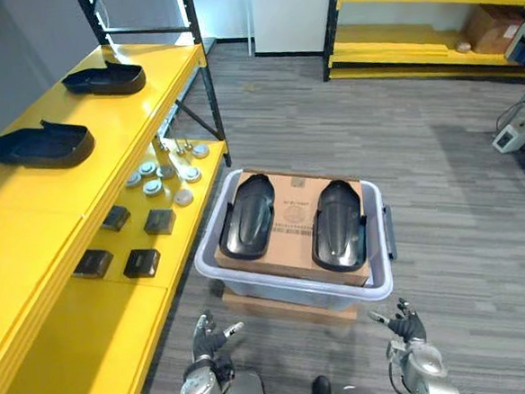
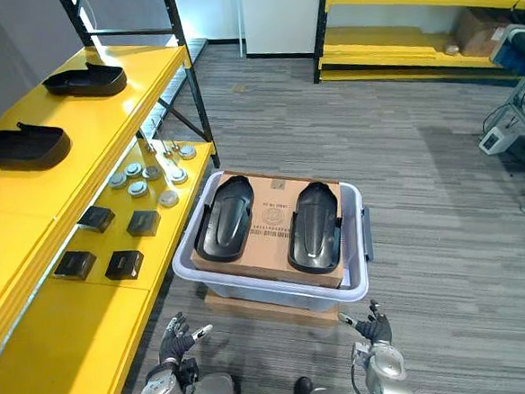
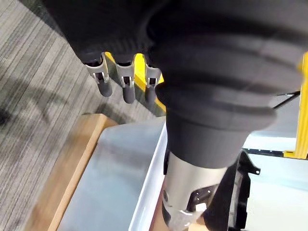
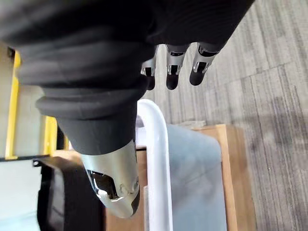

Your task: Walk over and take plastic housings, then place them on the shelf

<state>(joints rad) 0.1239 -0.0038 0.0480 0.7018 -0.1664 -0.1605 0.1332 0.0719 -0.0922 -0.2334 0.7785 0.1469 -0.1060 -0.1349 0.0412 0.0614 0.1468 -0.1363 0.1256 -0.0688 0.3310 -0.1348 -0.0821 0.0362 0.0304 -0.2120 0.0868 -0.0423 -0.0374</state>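
Note:
Two black plastic housings (image 1: pixel 246 216) (image 1: pixel 338 224) lie side by side on a cardboard sheet (image 1: pixel 290 206) on top of a pale plastic bin (image 1: pixel 291 290) on the floor. Two more black housings (image 1: pixel 43 145) (image 1: pixel 105 78) rest on the top board of the yellow shelf (image 1: pixel 29 213) at the left. My left hand (image 1: pixel 205 338) hangs open low in front of the bin's near left corner, holding nothing. My right hand (image 1: pixel 405 324) is open too, below the bin's near right corner. Both hands are apart from the bin.
The bin stands on a wooden board (image 1: pixel 288 305). On the shelf's lower board lie small black blocks (image 1: pixel 160 221) and round silver caps (image 1: pixel 183 196). A second yellow rack (image 1: pixel 431 23) with a cardboard box (image 1: pixel 489 28) stands at the back. A grey stand (image 1: pixel 519 125) is at the right.

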